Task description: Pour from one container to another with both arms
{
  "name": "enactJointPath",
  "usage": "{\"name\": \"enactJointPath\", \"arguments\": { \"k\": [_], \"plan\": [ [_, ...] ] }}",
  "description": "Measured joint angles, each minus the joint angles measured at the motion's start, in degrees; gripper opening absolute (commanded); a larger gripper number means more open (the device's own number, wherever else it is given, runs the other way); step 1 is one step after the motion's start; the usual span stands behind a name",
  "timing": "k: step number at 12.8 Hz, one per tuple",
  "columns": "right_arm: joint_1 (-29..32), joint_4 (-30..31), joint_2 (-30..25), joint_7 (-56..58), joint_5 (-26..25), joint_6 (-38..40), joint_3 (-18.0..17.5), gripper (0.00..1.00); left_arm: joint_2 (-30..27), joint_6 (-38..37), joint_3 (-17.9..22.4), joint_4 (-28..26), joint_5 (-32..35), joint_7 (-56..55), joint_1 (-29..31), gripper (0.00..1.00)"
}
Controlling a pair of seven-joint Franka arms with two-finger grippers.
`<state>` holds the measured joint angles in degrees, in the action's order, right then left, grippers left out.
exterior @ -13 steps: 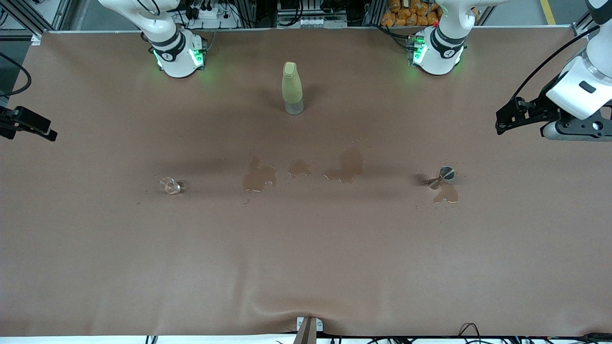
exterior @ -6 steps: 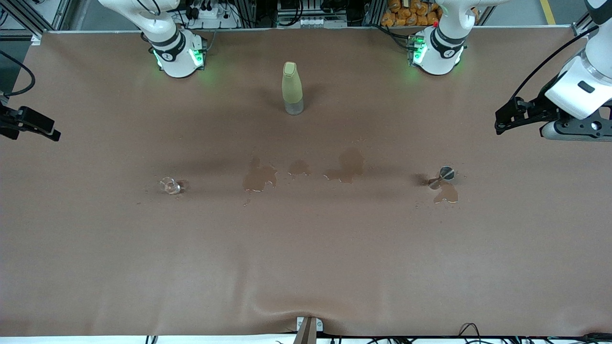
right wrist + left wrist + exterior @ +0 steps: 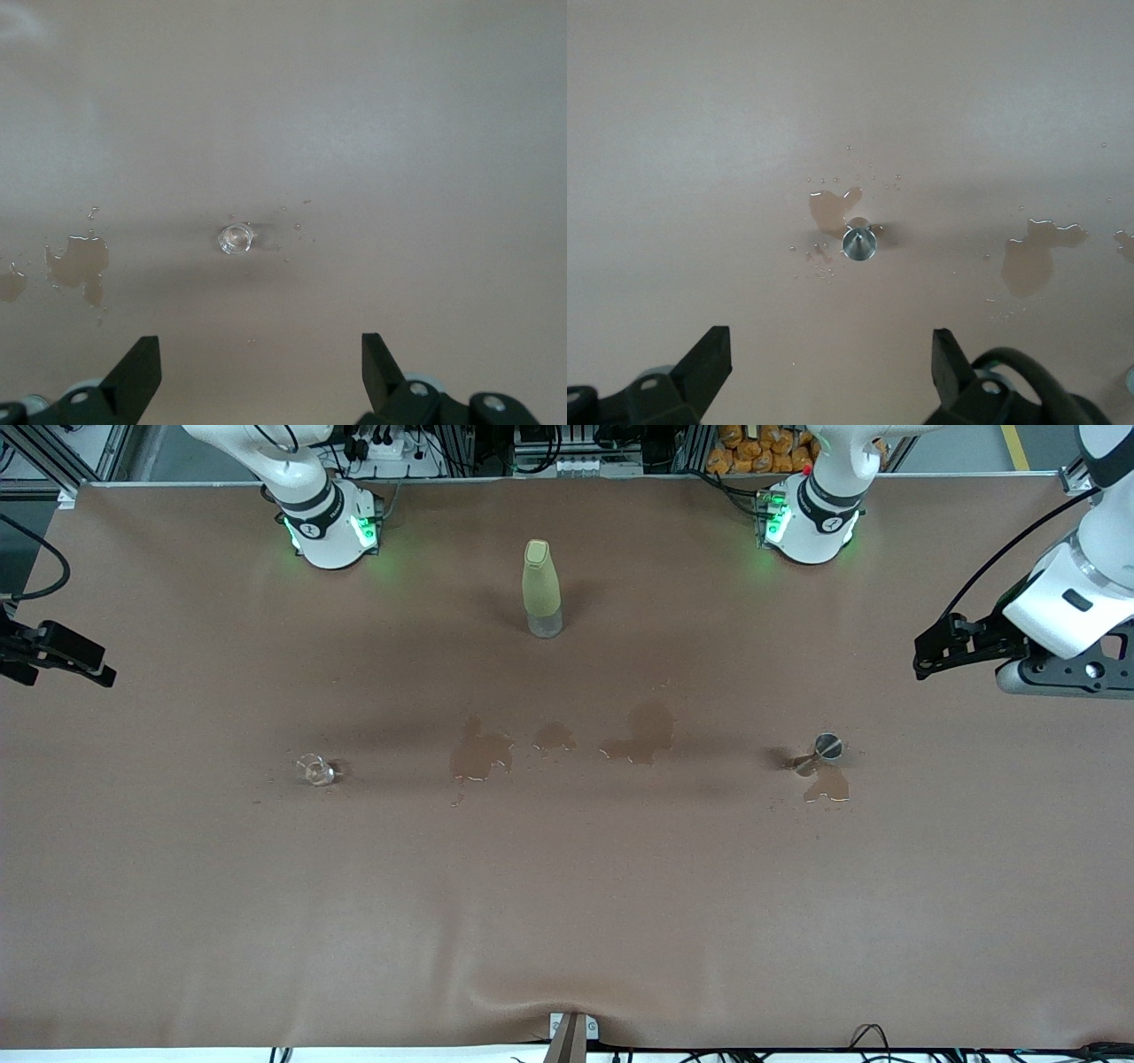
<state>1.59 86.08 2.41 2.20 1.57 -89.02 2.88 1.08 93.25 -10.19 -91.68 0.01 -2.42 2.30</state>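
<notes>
Glass cup (image 3: 314,770) at mid-left of frame, jigger (image 3: 819,754) upright at mid-right beside a puddle (image 3: 827,786). Left gripper (image 3: 921,660) spread wide, holding nothing, up over table's right edge; right gripper (image 3: 104,677) likewise spread, at left edge.

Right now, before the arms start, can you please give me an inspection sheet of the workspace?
Surface: brown table cover, several wet spill patches in a row between the two containers.
Job's things: glass cup toward the right arm's end; metal jigger toward the left arm's end, a puddle beside it. Both stand free.
Clutter: yellow-green bottle upright, farther from the front camera than the spills.
Grippers: left gripper open, high over its end of the table; right gripper open, at the right arm's end.
Cables: black cables on both arms; more along the table edges.
Surroundings: frame and equipment past the bases.
</notes>
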Motion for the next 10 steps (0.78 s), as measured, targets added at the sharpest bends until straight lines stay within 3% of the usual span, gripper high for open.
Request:
{"name": "enactJointPath", "arguments": {
  "k": [5, 10],
  "plan": [
    [0.0, 0.0, -0.05, 0.32, 0.0, -0.02, -0.02, 1.0, 2.29, 1.33, 0.17, -0.16, 0.0, 8.66, 0.93, 1.0],
    [0.0, -0.01, -0.09, 0.35, 0.0, -0.02, -0.04, 1.0, 8.0, 6.96, 0.54, -0.39, -0.38, 12.71, 2.65, 1.0]
  ]
}}
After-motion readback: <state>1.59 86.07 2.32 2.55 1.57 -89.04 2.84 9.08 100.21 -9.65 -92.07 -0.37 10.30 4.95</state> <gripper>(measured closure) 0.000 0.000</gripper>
